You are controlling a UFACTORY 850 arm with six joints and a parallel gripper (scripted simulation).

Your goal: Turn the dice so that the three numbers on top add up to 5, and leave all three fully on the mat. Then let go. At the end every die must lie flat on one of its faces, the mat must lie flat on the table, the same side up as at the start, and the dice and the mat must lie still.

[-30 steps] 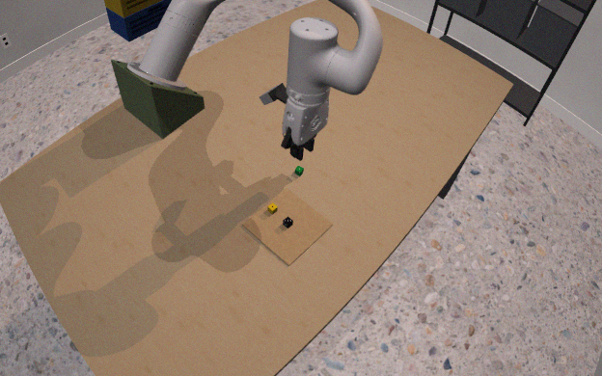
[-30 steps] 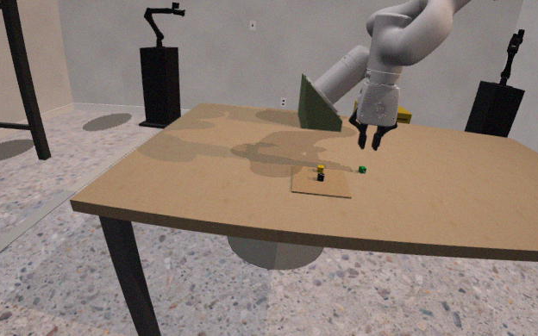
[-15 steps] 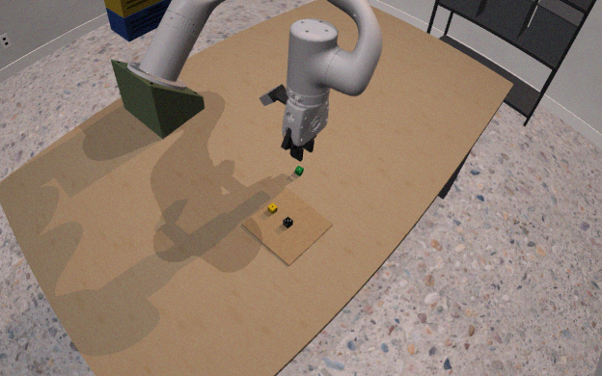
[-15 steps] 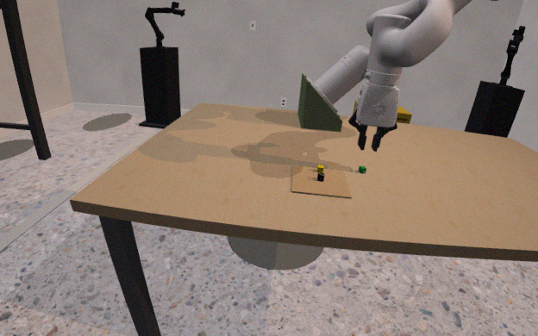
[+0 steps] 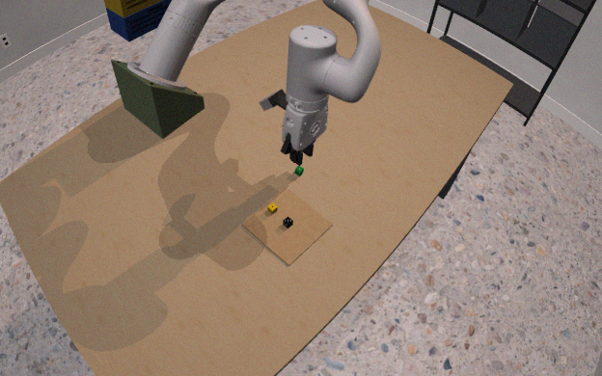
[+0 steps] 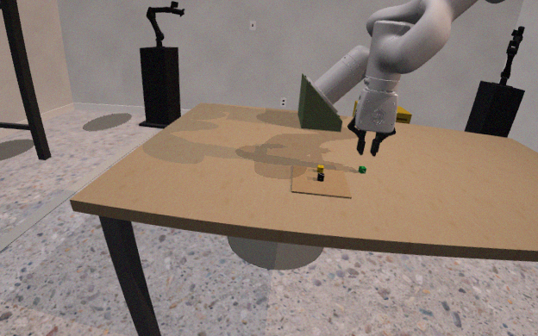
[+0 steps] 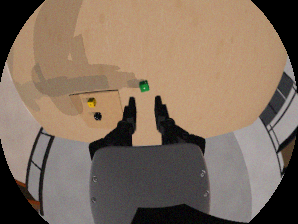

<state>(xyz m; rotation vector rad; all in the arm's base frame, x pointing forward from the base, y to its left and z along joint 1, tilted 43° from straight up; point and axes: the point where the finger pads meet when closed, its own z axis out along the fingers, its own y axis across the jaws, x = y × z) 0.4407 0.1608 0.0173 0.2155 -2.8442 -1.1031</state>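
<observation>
Three dice are sitting near the middle of the desk, and only two of them are lying on the mat: the yellow die is resting near the mat's edge on the side facing the arm's green base, and the black die is sitting just beside it, further in. The green die is lying off the mat on the bare table, just past the mat's corner that points toward the desk's far edge where the black shelf rack is standing. The gripper is hanging straight down above that green die, clear of it, with its fingers drawn in to a narrow gap and nothing held between them. From the side of the room the gripper's tips are showing well above the table, and the green die is sitting almost directly below them. The wrist camera is looking down between the dark fingers at the green die, with the yellow die and black die off to one side on the mat. The dice faces are too small to read. The mat is lying flat.
</observation>
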